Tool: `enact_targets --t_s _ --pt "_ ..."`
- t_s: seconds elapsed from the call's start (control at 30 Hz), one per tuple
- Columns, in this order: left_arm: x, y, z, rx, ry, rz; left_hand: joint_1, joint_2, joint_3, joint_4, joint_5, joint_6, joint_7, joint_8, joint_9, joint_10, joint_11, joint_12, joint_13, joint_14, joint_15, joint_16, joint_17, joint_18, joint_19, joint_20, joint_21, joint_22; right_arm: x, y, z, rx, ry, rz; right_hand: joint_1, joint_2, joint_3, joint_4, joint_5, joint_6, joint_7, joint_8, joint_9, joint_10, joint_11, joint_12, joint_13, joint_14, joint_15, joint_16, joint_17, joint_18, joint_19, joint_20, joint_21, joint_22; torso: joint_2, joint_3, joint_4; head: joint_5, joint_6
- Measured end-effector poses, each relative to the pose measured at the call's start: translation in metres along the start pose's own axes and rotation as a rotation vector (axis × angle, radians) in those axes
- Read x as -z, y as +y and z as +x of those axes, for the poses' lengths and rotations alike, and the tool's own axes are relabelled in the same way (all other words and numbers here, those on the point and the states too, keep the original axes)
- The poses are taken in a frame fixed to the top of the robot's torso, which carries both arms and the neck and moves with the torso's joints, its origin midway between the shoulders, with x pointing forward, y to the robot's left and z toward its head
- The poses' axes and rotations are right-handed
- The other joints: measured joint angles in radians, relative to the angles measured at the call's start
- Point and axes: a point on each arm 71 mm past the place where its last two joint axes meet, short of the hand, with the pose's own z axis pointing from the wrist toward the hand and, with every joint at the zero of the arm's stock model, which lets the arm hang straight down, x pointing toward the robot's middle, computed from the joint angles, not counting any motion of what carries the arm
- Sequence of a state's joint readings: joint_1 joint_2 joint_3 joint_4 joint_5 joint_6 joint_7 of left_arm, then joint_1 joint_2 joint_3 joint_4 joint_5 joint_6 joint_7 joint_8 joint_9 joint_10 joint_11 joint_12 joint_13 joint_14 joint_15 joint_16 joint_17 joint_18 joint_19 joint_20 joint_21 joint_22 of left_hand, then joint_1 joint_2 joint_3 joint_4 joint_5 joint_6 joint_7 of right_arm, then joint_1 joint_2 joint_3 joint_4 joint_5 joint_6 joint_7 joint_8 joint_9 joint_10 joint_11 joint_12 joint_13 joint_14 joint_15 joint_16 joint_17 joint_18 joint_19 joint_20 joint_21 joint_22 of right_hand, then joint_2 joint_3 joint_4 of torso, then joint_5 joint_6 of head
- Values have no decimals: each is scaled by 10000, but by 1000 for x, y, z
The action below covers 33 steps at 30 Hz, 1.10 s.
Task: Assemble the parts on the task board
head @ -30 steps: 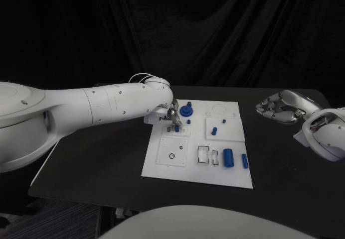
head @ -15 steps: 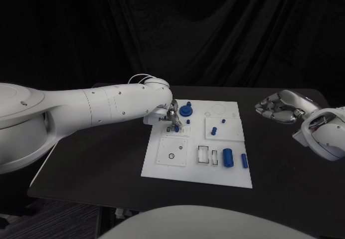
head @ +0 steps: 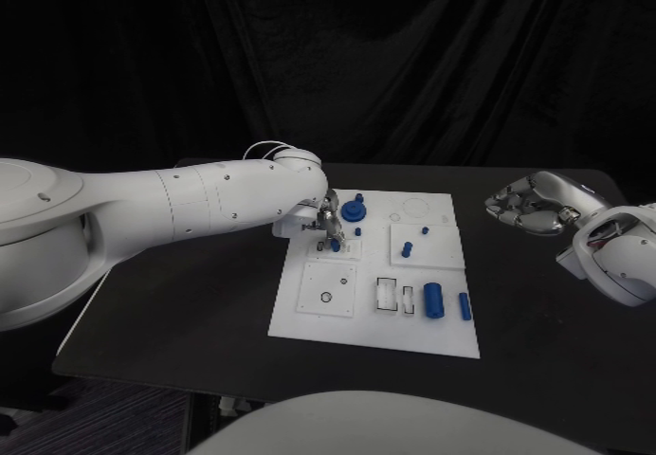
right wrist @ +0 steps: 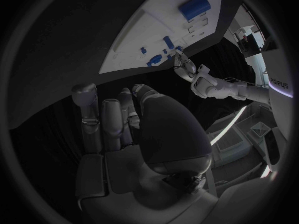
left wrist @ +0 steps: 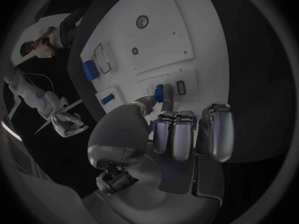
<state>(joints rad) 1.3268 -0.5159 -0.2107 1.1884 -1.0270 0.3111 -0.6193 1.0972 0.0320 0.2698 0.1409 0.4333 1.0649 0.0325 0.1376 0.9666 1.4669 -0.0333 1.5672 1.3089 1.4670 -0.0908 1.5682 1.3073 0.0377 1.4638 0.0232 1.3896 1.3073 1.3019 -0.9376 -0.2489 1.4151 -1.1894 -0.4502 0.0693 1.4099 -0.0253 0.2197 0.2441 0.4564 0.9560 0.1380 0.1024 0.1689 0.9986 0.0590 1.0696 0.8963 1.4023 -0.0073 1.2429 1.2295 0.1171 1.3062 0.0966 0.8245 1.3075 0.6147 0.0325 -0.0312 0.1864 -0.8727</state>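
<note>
At the far left of the task board (head: 376, 327), the left hand (head: 325, 222) pinches a small blue peg (left wrist: 159, 92) at its slot, apparently mid-insertion. To the right, a blue knob (head: 356, 209) and two pegs (head: 408, 249) look seated, while the large cylinder (head: 433, 298) and bar (head: 464, 304) lie loose near the board's right edge, so much remains. Far right, off the board, the right hand (head: 536, 204) hovers curled and empty.

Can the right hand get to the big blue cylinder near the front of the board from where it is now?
Probably yes. The right hand hangs over bare table off the board's far right corner, holding nothing, and the big blue cylinder lies uncovered on the task board. The left hand works at the far left.
</note>
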Motion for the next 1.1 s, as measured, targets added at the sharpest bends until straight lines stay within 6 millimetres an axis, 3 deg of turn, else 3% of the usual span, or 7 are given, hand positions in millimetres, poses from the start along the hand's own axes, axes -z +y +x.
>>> enact_targets --t_s 0.4,1.1 --pt "1 3 2 172 -178 28 -198 -276 787 -403 46 76 -36 212 236 -33 -31 0 0 0 0 0 0 0 0 0 69 0 0 0 1 -3 38 3 0 0 114 -57 81 223 -44 61 46 -36 -36 0 -41 -26 -26 0 -34 0 0 0 -38 -1 -1 1 0 12 0" --pt "16 21 7 1154 -1265 261 -266 -343 1076 -637 44 105 3 271 353 5 -69 0 0 0 0 0 0 1 38 -37 67 5 0 -2 1 9 74 66 -1 -1 152 -96 79 358 -106 174 110 -37 -37 0 -61 -61 -61 -37 -57 0 0 0 -89 -2 -3 -1 1 27 0"
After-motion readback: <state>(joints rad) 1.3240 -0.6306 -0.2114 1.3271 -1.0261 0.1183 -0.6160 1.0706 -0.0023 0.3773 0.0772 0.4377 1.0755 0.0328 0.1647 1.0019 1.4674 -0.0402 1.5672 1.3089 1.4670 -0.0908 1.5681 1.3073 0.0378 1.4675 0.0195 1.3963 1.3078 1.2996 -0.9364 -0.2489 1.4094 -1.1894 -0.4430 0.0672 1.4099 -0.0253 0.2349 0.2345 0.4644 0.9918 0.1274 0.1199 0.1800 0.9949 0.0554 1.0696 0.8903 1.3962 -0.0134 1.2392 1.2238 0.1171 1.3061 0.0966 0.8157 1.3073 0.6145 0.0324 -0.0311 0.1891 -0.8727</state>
